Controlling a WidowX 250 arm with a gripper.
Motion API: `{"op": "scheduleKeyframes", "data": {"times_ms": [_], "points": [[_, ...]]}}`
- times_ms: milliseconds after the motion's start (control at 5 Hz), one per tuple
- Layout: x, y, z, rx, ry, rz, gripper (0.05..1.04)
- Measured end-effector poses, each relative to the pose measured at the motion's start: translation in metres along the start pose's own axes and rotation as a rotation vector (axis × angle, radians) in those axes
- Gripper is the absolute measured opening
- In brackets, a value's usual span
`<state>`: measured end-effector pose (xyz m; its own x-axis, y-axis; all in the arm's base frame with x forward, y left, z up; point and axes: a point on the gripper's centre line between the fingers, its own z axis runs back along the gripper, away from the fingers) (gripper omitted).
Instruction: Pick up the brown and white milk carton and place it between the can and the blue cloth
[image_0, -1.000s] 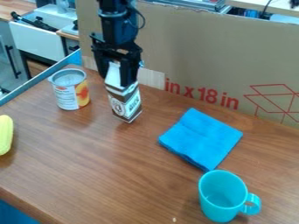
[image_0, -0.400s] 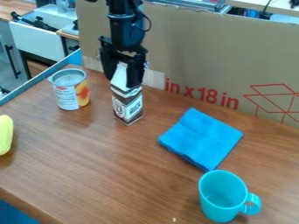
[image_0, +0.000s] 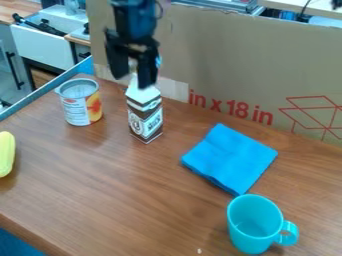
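The black gripper (image_0: 132, 80) hangs at the upper left of the camera view, open, its two fingers pointing down around and just above the top of a carton. That brown and white carton (image_0: 145, 117) stands upright on the table, its white peaked top close under the fingers. To its left is an open tin can (image_0: 83, 109) with an orange and white label. A folded blue cloth (image_0: 229, 159) lies to the right of the carton. Farther toward the front right stands a turquoise mug (image_0: 254, 226), handle to the right.
A yellow corn cob (image_0: 6, 154) lies at the left edge of the wooden table (image_0: 127, 200). Behind the objects, a tall cardboard panel (image_0: 227, 60) with red print walls off the back. A blue and grey rim (image_0: 47, 89) runs along the table's left side.
The carton first shifted slightly right and stood straighter. Since then the gripper has opened and risen off it, moving a little left, while the carton stays standing.
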<state>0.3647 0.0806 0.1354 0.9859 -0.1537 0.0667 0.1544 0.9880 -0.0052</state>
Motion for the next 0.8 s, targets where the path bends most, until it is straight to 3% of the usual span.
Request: {"op": "scheduleKeyframes", "data": {"times_ms": [200,400,600,800], "points": [[-0.023,0.007,0.035,0.023,-0.101,0.011,1.001],[-0.072,0.018,0.043,0.019,-0.048,0.007,1.001],[-0.125,0.029,0.033,0.042,0.032,0.050,1.001],[-0.147,0.029,0.018,0.039,0.065,-0.011,1.001]]}}
